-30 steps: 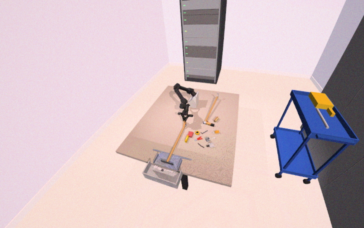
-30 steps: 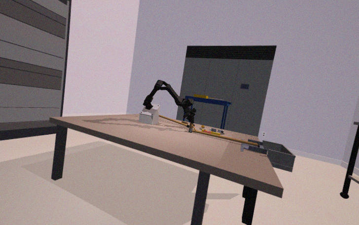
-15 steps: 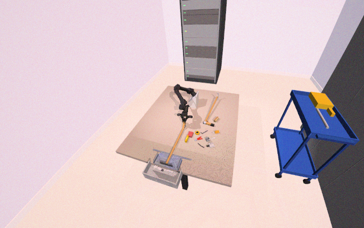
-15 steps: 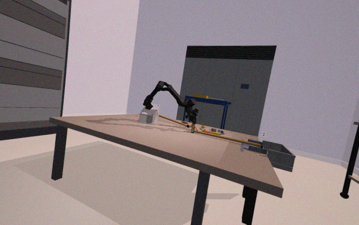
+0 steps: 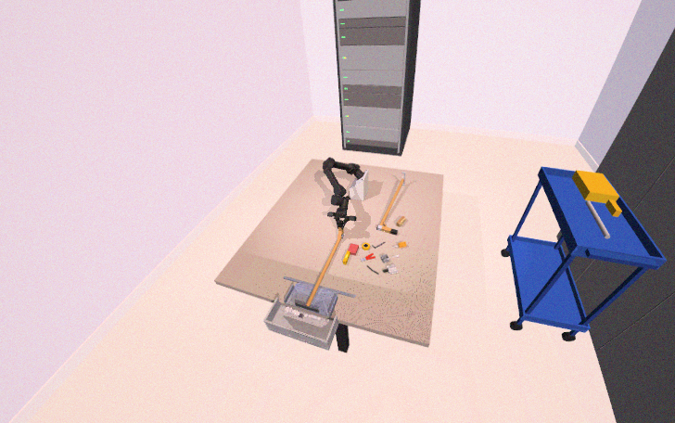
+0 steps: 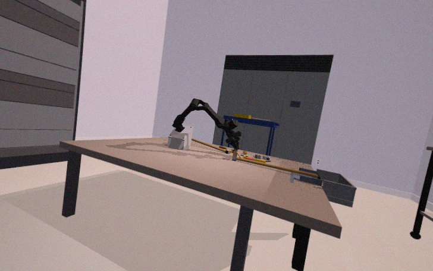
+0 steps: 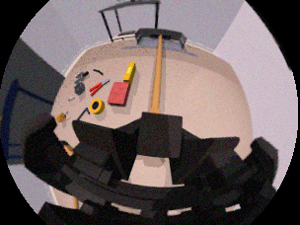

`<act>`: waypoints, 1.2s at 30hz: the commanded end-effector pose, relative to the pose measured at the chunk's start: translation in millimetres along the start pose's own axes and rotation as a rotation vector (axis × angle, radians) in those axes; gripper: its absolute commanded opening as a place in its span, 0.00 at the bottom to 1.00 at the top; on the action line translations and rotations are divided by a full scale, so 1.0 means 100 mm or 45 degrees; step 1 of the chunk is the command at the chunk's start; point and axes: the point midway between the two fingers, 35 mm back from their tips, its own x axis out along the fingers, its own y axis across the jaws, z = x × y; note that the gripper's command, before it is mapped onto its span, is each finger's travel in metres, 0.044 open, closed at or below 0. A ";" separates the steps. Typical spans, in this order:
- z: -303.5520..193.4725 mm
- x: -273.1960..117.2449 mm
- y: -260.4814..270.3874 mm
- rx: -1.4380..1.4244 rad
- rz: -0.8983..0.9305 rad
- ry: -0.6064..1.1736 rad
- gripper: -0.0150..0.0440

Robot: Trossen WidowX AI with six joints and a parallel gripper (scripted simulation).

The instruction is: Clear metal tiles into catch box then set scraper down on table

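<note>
My gripper (image 5: 341, 224) (image 6: 235, 148) (image 7: 156, 120) is shut on the upright grip at the near end of the long scraper, low over the table. The scraper's orange shaft (image 5: 325, 263) (image 6: 278, 167) (image 7: 158, 74) runs out to the steel bench plate (image 5: 325, 300). Its dark blade (image 5: 304, 306) is at the plate's far end, beside the catch box (image 5: 298, 338) (image 6: 339, 191). Small pale metal tiles (image 5: 292, 311) show just beyond the blade, at the box's plate side. I cannot tell whether every one is inside. The blade hides part of the plate's edge.
A second long orange-handled tool (image 5: 393, 201) lies on the table (image 5: 278, 238). Beside the shaft are a red block (image 5: 352, 249) (image 7: 118, 94), a yellow tool (image 5: 346, 257) (image 7: 129, 72), a tape roll (image 5: 365, 246) (image 7: 97, 106) and several small tools. A blue cart (image 5: 547, 284) stands apart.
</note>
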 end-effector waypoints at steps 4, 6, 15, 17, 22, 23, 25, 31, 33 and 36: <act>-0.01 0.00 0.00 -0.001 0.000 0.000 0.25; -0.01 0.00 0.00 -0.001 0.000 0.000 0.25; 0.00 0.00 0.00 0.000 0.000 -0.003 0.25; 0.01 0.00 0.00 0.001 0.000 -0.006 0.25; -0.01 -0.02 0.00 0.001 0.000 -0.006 0.25; -0.02 -0.02 0.01 0.001 0.000 -0.006 0.25; -0.03 -0.04 0.01 0.001 0.000 -0.006 0.25; -0.08 -0.08 0.02 0.001 0.001 -0.007 0.25; -0.10 -0.10 0.02 0.001 0.001 -0.007 0.25; -0.13 -0.12 0.03 0.001 0.001 -0.007 0.25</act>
